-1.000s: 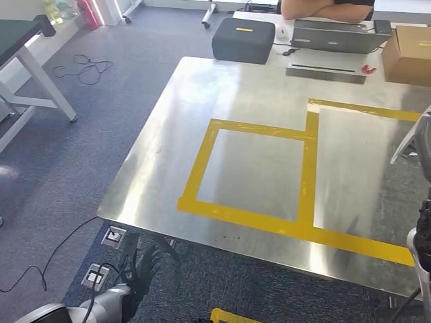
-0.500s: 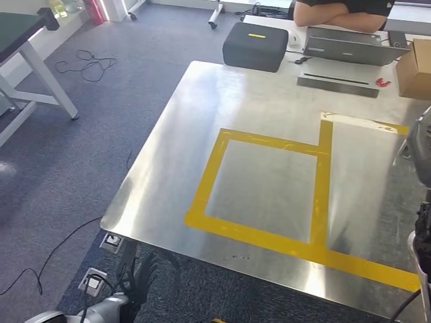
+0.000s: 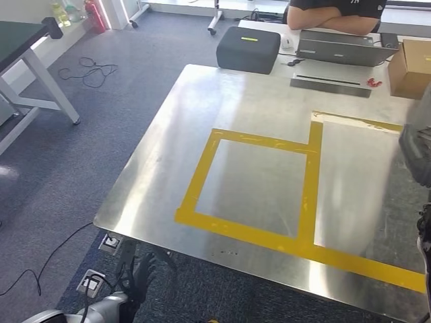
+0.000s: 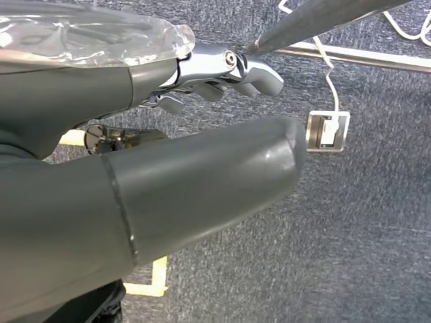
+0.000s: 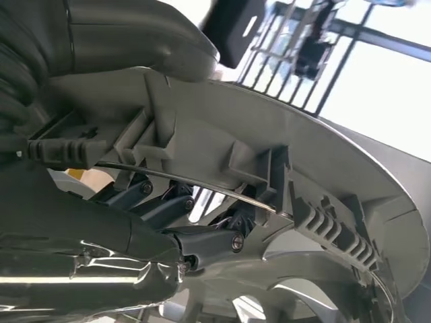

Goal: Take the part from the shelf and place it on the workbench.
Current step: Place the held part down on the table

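Head view shifted w/ camera, right hand point(image 5: 213, 235) fingers gripping grey part point(image 5: 305, 175), left hand point(image 3: 137, 282) fingers apart, empty.

Silver arm, dark-fingered robot hand

The left robot hand point(image 3: 138, 279) has black fingers on a silver-grey forearm with a black cable; up close, a thick grey thumb point(image 4: 203, 175), bright metal links and a screw.

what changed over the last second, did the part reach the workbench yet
Mostly the camera shifted, so the whole scene slid in the head view; nothing on the workbench moved by itself. The grey part, held by the right hand, shows larger at the right edge, above the workbench but not set down. The left hand still hangs low beside the workbench, holding nothing.
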You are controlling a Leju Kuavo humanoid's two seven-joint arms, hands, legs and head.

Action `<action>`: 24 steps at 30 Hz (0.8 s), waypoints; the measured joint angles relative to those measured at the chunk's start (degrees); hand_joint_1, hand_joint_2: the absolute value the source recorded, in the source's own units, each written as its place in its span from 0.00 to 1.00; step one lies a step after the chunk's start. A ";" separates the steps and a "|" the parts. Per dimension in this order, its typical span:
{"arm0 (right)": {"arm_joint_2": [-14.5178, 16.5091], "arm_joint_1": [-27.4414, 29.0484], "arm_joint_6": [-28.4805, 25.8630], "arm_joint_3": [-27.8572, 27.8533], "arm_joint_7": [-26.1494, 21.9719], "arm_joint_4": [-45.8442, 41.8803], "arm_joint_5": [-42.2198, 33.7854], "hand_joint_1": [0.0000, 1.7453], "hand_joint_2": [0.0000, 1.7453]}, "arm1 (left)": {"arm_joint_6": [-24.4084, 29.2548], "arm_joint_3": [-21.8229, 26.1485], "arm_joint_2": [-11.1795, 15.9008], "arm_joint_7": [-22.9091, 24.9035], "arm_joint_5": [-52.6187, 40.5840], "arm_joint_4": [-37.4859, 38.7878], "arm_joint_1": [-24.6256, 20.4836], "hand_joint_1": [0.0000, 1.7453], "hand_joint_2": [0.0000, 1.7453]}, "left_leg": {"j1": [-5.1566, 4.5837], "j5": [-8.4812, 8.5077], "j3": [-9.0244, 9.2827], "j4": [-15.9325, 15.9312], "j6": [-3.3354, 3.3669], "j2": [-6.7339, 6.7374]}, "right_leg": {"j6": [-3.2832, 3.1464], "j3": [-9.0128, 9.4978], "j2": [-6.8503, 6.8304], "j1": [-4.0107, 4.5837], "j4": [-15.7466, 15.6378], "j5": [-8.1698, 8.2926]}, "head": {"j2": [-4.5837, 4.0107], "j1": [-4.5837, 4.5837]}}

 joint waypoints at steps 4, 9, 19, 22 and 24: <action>-1.69 -0.34 3.72 1.00 5.05 0.48 10.02 1.00 1.00 | 0.09 0.00 0.08 -0.46 0.21 0.00 0.04 0.00 0.00 | 0.15 0.80 0.05 -0.46 -1.40 0.01 | -0.30 -0.20 -0.01 0.17 0.01 0.15 | 0.00 -0.08; -4.64 -0.50 7.55 2.51 9.74 1.07 17.97 1.00 1.00 | 0.10 -0.01 0.23 -1.23 0.42 0.00 0.26 0.00 0.00 | 0.29 0.87 0.04 -0.65 -2.17 -0.03 | -0.54 -0.23 -0.03 0.30 -0.02 0.09 | 0.00 -0.11; -10.11 -2.17 20.75 6.13 16.81 1.19 27.93 1.00 1.00 | -0.04 0.00 0.50 -2.49 -0.64 0.00 0.31 0.00 0.00 | 0.28 0.72 0.04 -0.65 -2.38 -0.02 | -0.53 -0.03 -0.02 0.30 -0.35 0.05 | 0.00 -0.09; -12.25 -2.77 27.41 8.88 18.34 1.51 33.27 1.00 1.00 | -0.40 -0.01 0.71 -2.80 -1.31 0.00 0.32 0.00 0.00 | 0.28 0.72 0.03 -0.64 -2.37 -0.03 | -0.51 0.03 -0.02 0.29 -0.46 0.07 | 0.00 -0.09; -13.17 -3.17 29.70 10.87 18.85 1.97 35.60 1.00 1.00 | -0.72 -0.01 0.78 -2.84 -1.50 0.00 0.32 0.00 0.00 | 0.28 0.72 0.03 -0.63 -2.37 -0.03 | -0.51 0.06 -0.05 0.29 -0.51 0.07 | 0.00 -0.09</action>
